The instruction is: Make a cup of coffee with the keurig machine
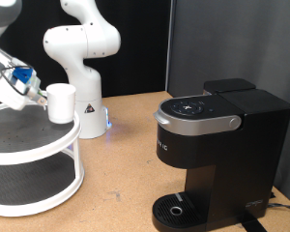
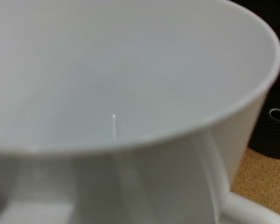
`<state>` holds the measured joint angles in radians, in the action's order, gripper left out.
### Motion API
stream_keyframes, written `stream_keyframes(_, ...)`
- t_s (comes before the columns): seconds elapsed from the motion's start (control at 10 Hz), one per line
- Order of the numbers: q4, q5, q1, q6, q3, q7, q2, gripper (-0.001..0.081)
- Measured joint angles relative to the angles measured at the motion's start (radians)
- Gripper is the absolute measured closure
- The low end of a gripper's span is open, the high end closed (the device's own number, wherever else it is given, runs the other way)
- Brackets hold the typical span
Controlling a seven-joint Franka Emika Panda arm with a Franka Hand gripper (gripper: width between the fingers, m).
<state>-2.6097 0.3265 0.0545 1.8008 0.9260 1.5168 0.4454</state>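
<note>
The cup (image 1: pixel 61 102), a small white mug, sits in my gripper (image 1: pixel 44 96) at the exterior view's left, over the back right rim of a white two-tier round shelf (image 1: pixel 48 155). The gripper's fingers close on the cup's handle. The keurig machine (image 1: pixel 215 145), black with a silver-grey lid handle (image 1: pixel 193 122), stands at the exterior view's right with its lid down, and its drip tray (image 1: pixel 174 209) is bare. In the wrist view the cup (image 2: pixel 121 84) fills the frame, empty inside, with the shelf's rim at one corner. The fingers are hidden there.
The white robot arm base (image 1: pixel 87 106) stands behind the shelf, with a small blue light at its foot. A wooden tabletop (image 1: pixel 126 164) lies between shelf and machine. A dark curtain forms the backdrop. In the wrist view a black object (image 2: pixel 276 112) shows past the cup.
</note>
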Motion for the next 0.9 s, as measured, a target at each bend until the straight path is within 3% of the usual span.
stream_keyframes(0.3, 0.05, -0.002, -0.036, -0.125, -0.019, -0.068, 0.077, 0.0742)
stream_keyframes(0.5, 0.081, -0.046, -0.063, -0.182, -0.06, -0.139, 0.117, 0.0743)
stream_keyframes(0.7, 0.072, -0.038, -0.062, -0.181, -0.057, -0.138, 0.112, 0.0743)
stream_keyframes(0.9, 0.032, 0.042, -0.051, -0.125, -0.067, -0.171, 0.107, 0.0743)
